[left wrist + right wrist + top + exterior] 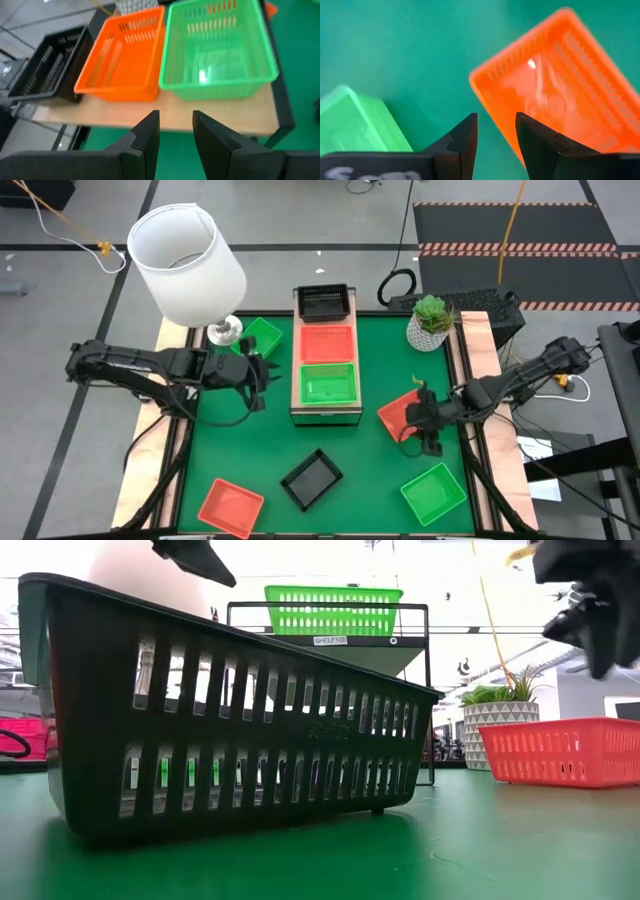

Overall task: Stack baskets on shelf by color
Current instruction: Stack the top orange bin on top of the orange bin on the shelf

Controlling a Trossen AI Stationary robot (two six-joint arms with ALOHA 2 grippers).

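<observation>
Baskets of perforated plastic sat in a row on the long light-wood shelf [326, 413] at the tabletop's [250, 445] middle: a black one [324, 302] toward the far edge, then an orange-red one [327, 343], then a bright green one [329, 383]. The left end effector [258, 370] hovered just left of the shelf, fingers parted and empty. The right end effector [428, 430], likewise parted and empty, hung over an orange-red basket [402, 414] near the right edge. Another green basket [433, 492] lay by the near right corner, a black basket [312, 479] at the near edge.
</observation>
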